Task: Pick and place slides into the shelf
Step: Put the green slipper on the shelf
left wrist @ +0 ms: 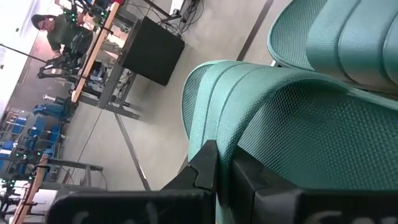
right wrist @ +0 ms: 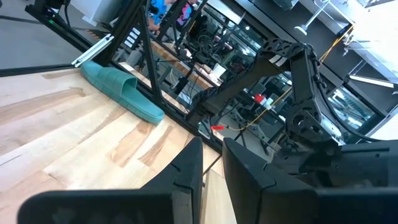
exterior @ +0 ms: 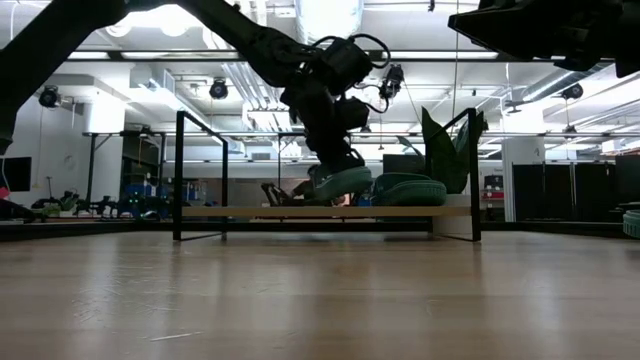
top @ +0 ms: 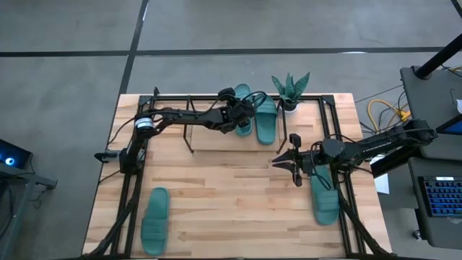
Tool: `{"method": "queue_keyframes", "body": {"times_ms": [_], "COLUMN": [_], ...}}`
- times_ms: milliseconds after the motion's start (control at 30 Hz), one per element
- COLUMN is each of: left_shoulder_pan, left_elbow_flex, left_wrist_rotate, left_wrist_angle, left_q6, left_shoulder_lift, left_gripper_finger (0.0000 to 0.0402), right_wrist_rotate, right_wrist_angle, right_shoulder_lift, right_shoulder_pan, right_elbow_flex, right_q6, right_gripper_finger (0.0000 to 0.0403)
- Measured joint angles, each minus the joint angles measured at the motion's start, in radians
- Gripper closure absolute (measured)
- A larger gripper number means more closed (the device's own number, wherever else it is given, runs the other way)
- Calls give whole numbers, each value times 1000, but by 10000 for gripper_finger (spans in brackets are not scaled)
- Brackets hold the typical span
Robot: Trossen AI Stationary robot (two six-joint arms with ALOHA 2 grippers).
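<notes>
High view: 1 slide (top: 266,119) on shelf (top: 209,139), left gripper (top: 238,115) clamped on 2nd slide (top: 244,108) there. I've 2 left on table; right gripper (top: 289,162) idle, jaws slightly apart, empty.

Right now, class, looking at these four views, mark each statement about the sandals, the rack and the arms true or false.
1. The left end effector grips a teal-green rubber slide sandal at the low black-rod shelf with a wood board. True.
2. All four sandals sit on the shelf. False: one lies near the table's front left, another at its right.
3. The spiky green potted plant stands beside the shelf. True.
4. The right end effector holds a sandal. False: it is empty above the table.
</notes>
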Motion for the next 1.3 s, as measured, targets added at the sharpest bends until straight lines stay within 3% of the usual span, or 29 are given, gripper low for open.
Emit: {"method": "queue_keyframes", "body": {"times_ms": [233,433,1033,1300], "left_shoulder_pan": [-2,-2,-2,-4], "left_elbow_flex": [-5,-5,-27,-28], "left_wrist_rotate": [1,88,43,83], "left_wrist_angle": [-2,-2,-18,-16], "left_q6": [-10,-37,-47,-70], "left_shoulder_lift": [0,0,0,0], "left_gripper_finger": [401,401,401,401], "right_wrist_rotate": [0,0,0,0], "right_wrist_angle": [0,0,0,0], "right_shoulder_lift": [0,0,0,0], "right_shoulder_pan": [0,0,0,0], "right_elbow_flex": [0,0,0,0], "right_q6": [0,0,3,3], "right_gripper_finger": [349,349,349,349]}}
